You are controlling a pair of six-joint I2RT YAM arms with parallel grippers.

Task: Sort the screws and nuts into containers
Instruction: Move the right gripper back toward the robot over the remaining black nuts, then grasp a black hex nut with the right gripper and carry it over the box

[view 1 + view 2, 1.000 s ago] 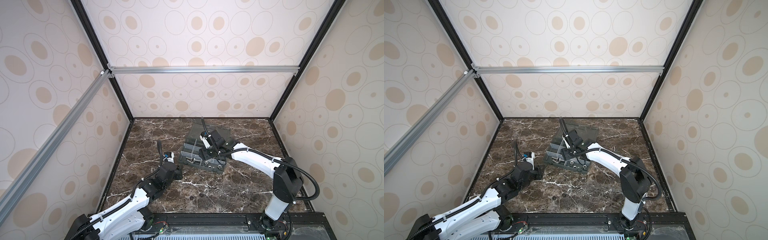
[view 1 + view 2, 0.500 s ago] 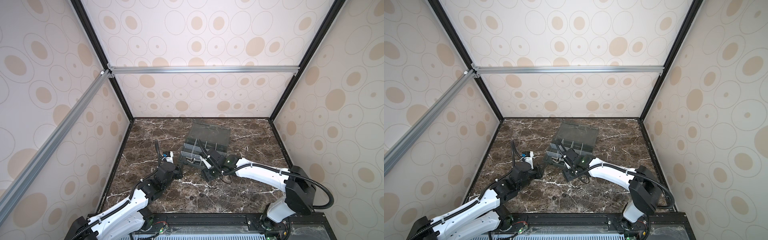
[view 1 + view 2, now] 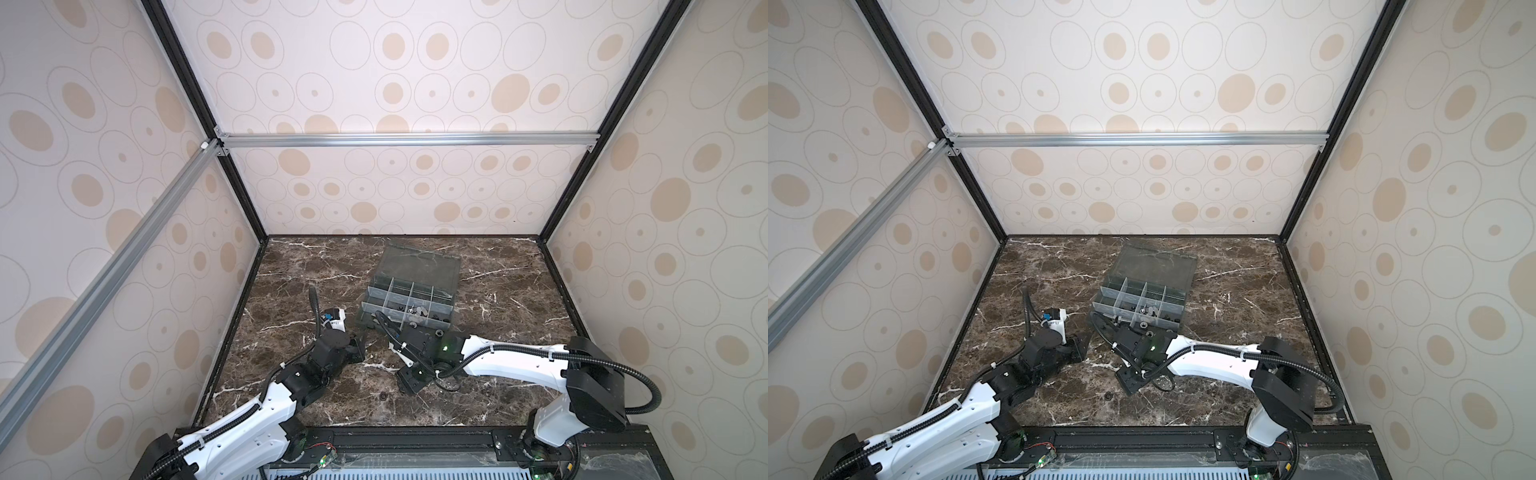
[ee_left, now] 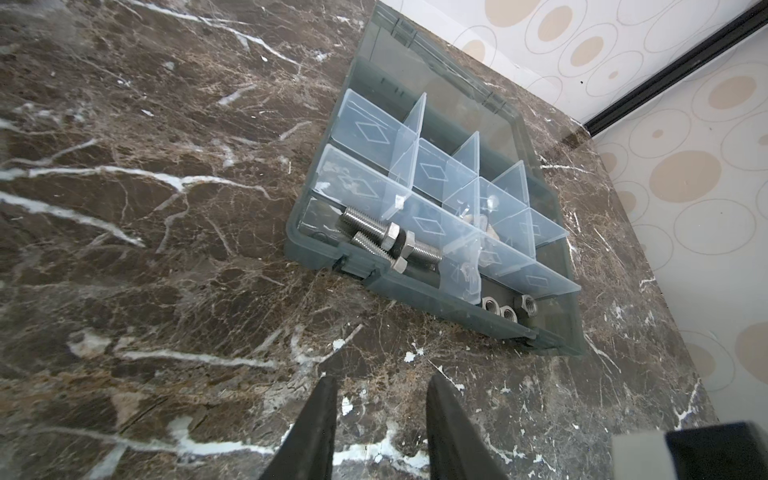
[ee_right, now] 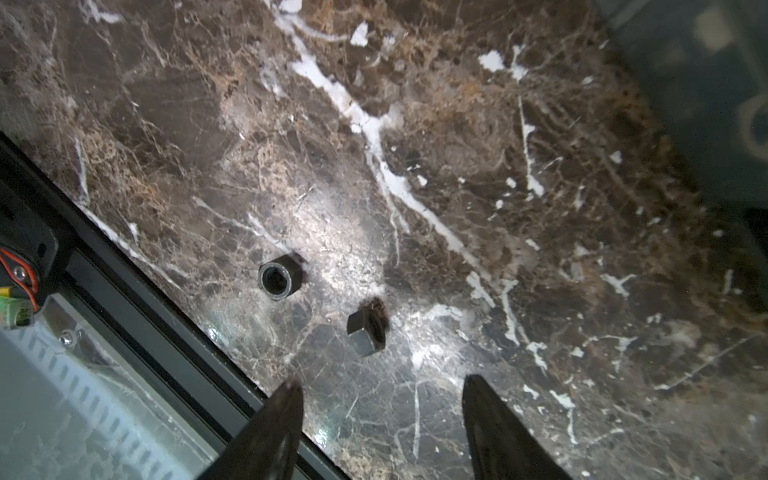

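Observation:
The smoky-grey organizer box (image 3: 415, 266) lies open at the middle back, its containers (image 4: 365, 129) parted by pale dividers. Long silver screws (image 4: 370, 230) with hexagonal heads fill a front cell, and three silver nuts (image 4: 508, 311) sit in another. Two dark nuts (image 5: 277, 277) (image 5: 365, 332) lie loose on the marble near the front rail; one such nut (image 3: 382, 397) shows in a top view. My right gripper (image 5: 382, 384) hangs open just short of them, nothing between its fingers. My left gripper (image 4: 382, 382) stands open over bare marble in front of the box.
The black front rail (image 5: 124, 274) runs close beside the loose nuts. My two grippers, left (image 3: 362, 348) and right (image 3: 409, 381), are close together in front of the box. Patterned walls close in the marble table (image 3: 498, 399) on three sides.
My right arm has drawn back from over the box to the front of the table, low above the loose nuts. The left arm has hardly moved.

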